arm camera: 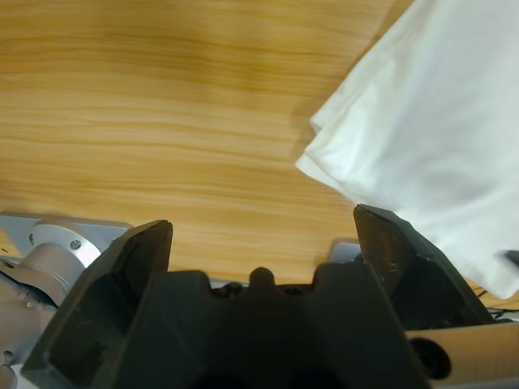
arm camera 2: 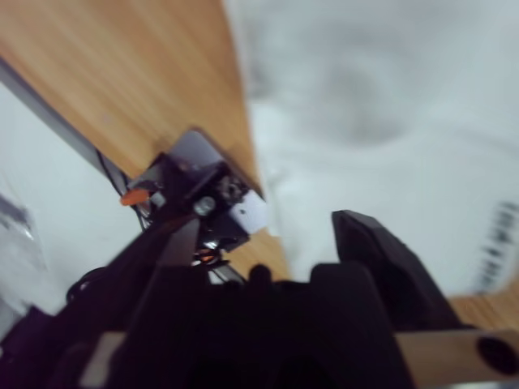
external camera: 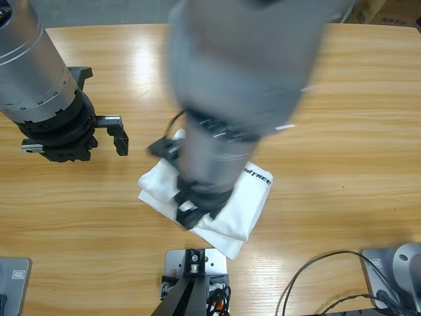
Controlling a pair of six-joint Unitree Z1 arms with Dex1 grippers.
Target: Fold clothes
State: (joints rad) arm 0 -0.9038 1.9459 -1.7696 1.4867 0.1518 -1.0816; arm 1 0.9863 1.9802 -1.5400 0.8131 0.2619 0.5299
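Your right pincer [external camera: 197, 207], jaws apart, sits over the folded white shirt [external camera: 227, 210] mid-bench [external camera: 342, 118], nearer than the left pincer [external camera: 112, 135], which hangs released just beside its corner.

Much of the folded white shirt [external camera: 247, 210] is hidden beneath the blurred right hand [external camera: 197, 209]; its chest lettering is cut short.

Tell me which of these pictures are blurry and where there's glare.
High view: the right arm over the white shirt is smeared, the left gripper sharp, with pale glare on the table. Right wrist view: all soft, shirt included. Left wrist view: crisp, shirt folds clear.
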